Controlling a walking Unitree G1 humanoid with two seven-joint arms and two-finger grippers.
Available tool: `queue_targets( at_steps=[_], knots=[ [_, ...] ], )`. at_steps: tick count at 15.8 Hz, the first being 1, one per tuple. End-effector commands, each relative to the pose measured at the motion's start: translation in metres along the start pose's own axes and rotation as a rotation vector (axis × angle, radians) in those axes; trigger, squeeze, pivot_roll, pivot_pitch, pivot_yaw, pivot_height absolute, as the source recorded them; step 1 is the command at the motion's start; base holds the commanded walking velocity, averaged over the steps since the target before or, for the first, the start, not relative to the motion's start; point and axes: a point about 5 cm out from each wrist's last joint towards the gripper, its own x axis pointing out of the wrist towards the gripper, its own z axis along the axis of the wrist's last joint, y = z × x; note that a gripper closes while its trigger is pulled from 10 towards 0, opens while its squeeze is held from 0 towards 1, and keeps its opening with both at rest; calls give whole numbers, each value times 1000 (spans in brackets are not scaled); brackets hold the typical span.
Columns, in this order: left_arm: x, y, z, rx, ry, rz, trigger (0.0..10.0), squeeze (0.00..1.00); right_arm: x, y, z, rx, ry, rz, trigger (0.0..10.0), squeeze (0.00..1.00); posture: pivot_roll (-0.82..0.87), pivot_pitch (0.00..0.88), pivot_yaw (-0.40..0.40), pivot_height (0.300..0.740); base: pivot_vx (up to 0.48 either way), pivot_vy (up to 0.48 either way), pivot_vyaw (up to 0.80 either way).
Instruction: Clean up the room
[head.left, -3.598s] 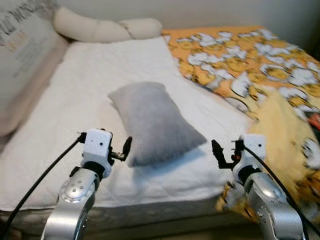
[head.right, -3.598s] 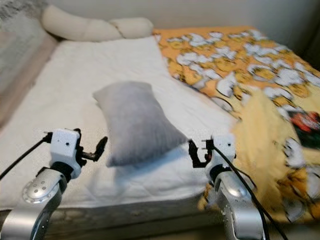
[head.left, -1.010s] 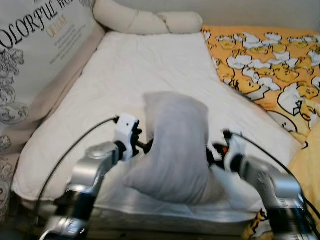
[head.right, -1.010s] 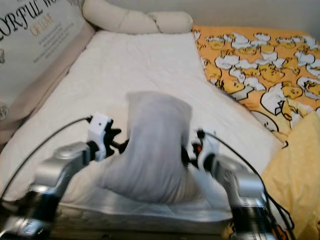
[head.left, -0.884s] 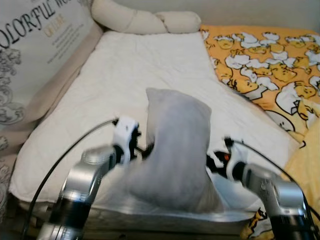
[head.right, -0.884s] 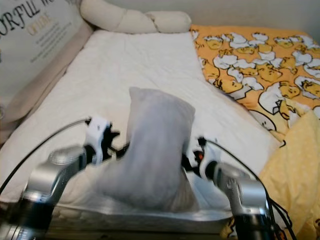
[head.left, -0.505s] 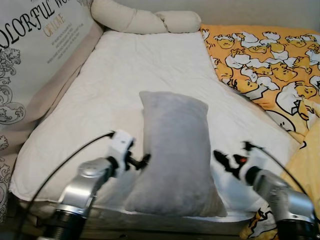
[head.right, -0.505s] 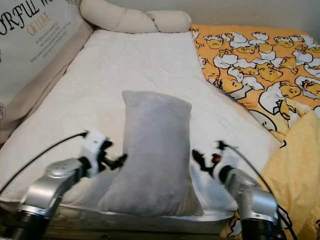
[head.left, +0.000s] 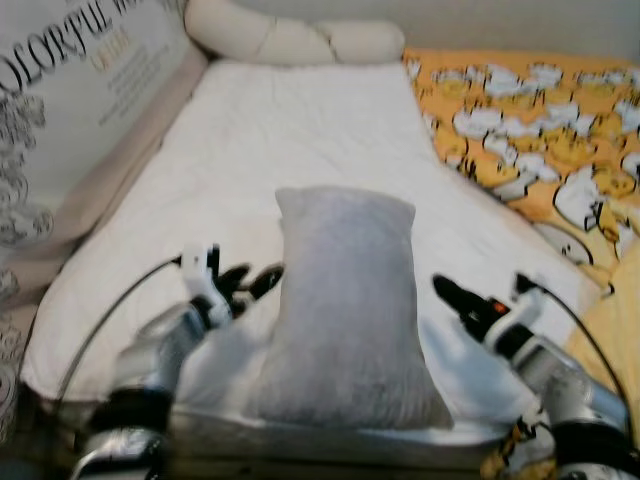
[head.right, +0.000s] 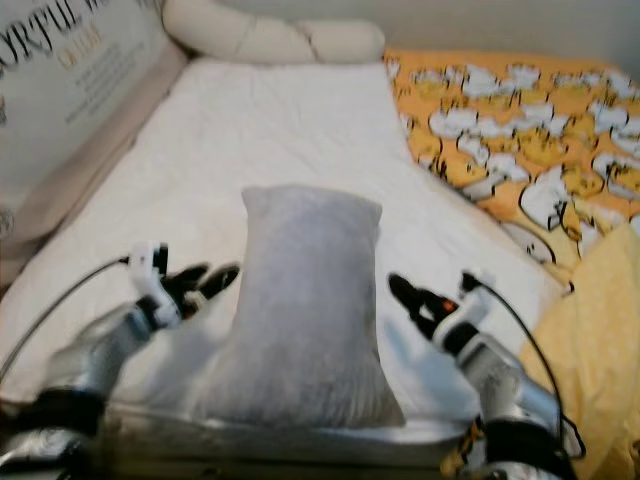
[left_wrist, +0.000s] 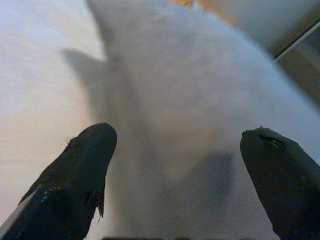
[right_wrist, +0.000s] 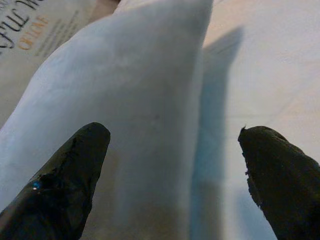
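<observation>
Both head views look forward and down from the foot of the white quilted mattress (head.left: 300, 140), sharing the soft grey rectangular pillow (head.left: 345, 300). Each wrist camera looks along its black fingers (left_wrist: 80, 175) at that pillow, close, from opposite sides

Gray pillow (head.left: 345, 310) no longer propped up and squeezed like a second ago, now lying flat lengthwise on the white mattress (head.left: 300, 130), way straighter than the diagonal sprawl at the start. Left gripper (head.left: 252, 280) let go and backed off to just beside the pillow's left edge, fingers spread. Right gripper (head.left: 462, 298) same deal, pulled clear to the right with a gap of sheet between, fingers apart. Whole view also a bit blurrier than half a second back.
</observation>
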Motion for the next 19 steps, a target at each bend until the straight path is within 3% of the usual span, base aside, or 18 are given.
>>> queue_targets(
  at_steps=[1,5,7,9,10,11,12,13,15,19],
  knots=[
    [6,-1,-6,-105,-23,-22,10000,1000,2,-1,-7,49,3,37,10000,1000,-82,0,6,740,0,0,0],
    [23,-22,-41,-275,49,-127,10000,1000,15,9,-37,162,139,146,10000,1000,-112,0,21,740,0,0,0],
    [27,-36,-68,-234,163,-173,10000,1000,21,15,-56,181,227,178,10000,1000,-107,0,17,740,0,0,0],
    [26,-37,-84,-163,229,-147,10000,1000,29,20,-63,137,239,165,10000,1000,-100,0,13,740,0,0,0],
    [25,-36,-87,-157,235,-127,10000,1000,31,21,-66,125,246,147,6667,651,-101,0,13,740,0,0,0],
    [25,-34,-88,-156,239,-112,4863,1000,33,22,-67,122,260,146,0,0,-103,0,16,740,0,0,0],
    [24,-32,-88,-134,243,-92,3294,1000,33,23,-70,113,280,156,0,0,-102,0,16,740,0,0,0],
    [24,-31,-88,-128,250,-88,0,0,33,23,-70,113,287,160,0,0,-102,0,17,740,0,0,0],
    [24,-31,-87,-128,252,-91,0,0,34,23,-71,110,291,164,0,0,-101,0,17,740,0,0,0],
    [25,-28,-88,2,319,-94,0,0,37,26,-71,51,279,175,0,0,-100,0,16,740,0,0,0]
  ],
)
